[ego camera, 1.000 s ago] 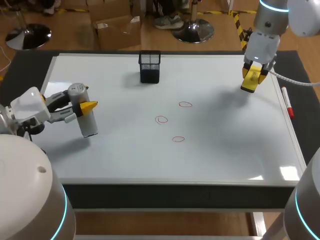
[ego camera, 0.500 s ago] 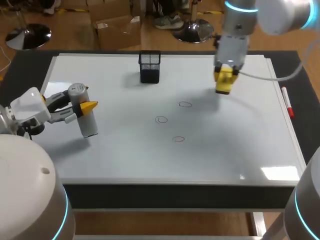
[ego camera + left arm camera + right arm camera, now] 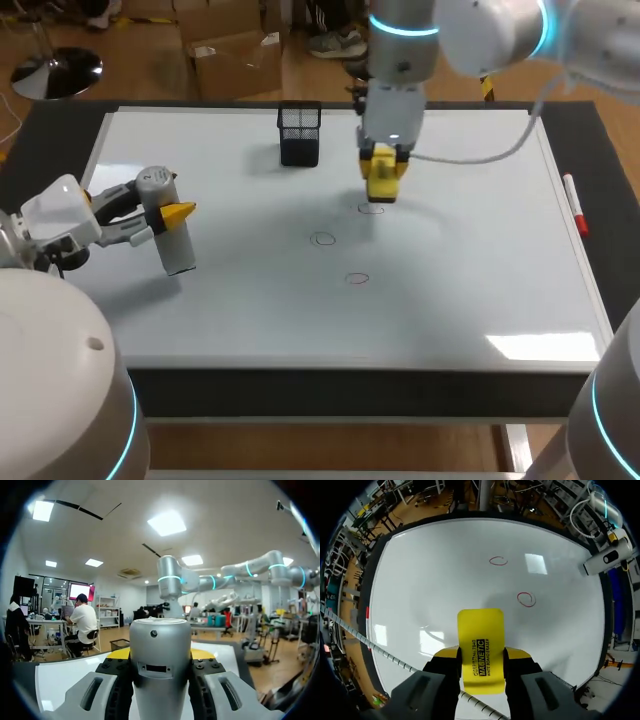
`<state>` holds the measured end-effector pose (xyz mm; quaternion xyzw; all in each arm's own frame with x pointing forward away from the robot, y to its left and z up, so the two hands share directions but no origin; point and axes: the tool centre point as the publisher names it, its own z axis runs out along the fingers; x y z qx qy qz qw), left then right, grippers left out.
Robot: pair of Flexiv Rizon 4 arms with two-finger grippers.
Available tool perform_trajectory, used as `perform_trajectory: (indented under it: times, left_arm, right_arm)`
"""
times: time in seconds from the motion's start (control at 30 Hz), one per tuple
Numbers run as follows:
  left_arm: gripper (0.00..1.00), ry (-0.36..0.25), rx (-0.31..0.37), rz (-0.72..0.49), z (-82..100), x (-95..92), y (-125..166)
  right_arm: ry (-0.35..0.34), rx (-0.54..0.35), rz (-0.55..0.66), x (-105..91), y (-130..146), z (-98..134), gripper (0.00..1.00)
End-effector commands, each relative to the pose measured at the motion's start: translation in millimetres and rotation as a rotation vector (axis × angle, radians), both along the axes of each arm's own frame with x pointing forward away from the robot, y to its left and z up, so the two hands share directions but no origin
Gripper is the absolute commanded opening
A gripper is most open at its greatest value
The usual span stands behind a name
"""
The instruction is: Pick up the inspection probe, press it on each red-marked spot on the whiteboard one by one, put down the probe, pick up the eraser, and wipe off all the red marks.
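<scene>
Wiping looms — right gripper (image 3: 480, 664), clamping flat yellow eraser (image 3: 480, 632), is moving high above a red ring (image 3: 371, 208); left gripper (image 3: 168, 213) grips silver probe (image 3: 178, 250).

The whiteboard (image 3: 250, 310) is smooth and glossy, throwing back bright patches of ceiling light, with a pale satin frame that looks like metal. It lies on a dark, matt tabletop (image 3: 60, 150). The probe (image 3: 160, 670) has a silvery, softly brushed metal look, and the shell of the left hand (image 3: 172, 213) is matt grey plastic with black inner parts. The eraser (image 3: 480, 650) looks like smooth yellow plastic with a slight sheen, and the basket (image 3: 299, 134) is black wire mesh.
</scene>
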<state>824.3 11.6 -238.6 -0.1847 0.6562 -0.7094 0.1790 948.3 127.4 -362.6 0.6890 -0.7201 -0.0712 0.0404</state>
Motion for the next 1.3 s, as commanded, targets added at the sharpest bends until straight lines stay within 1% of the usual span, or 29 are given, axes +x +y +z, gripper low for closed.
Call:
perform_trajectory:
  times: [0.03, 0.83, 1.0, 1.1, 1.3]
  left_arm:
    - [0.0, 0.001, 0.001, 0.002, 1.5, -0.6, -0.2]
    - [0.0, 0.001, 0.001, 0.002, 1.5, -0.6, -0.2]
    - [0.0, 0.001, 0.001, 0.002, 1.5, -0.6, -0.2]
    - [0.0, 0.001, 0.001, 0.002, 1.5, -0.6, -0.2]
    - [0.0, 0.001, 0.001, 0.002, 1.5, -0.6, -0.2]
  right_arm:
    - [0.019, -0.014, 0.029, -8.6, 16.8, 2.4, 0.0]
    - [0.019, -0.014, 0.029, -8.6, 16.8, 2.4, 0.0]
    - [0.01, -0.027, 0.035, -22.8, 37.4, 1.6, 0.0]
    - [0.008, -0.06, 0.053, -33.5, 55.7, 0.2, 0.0]
    - [-0.003, -0.08, 0.081, -53.0, 89.6, -10.4, 0.0]
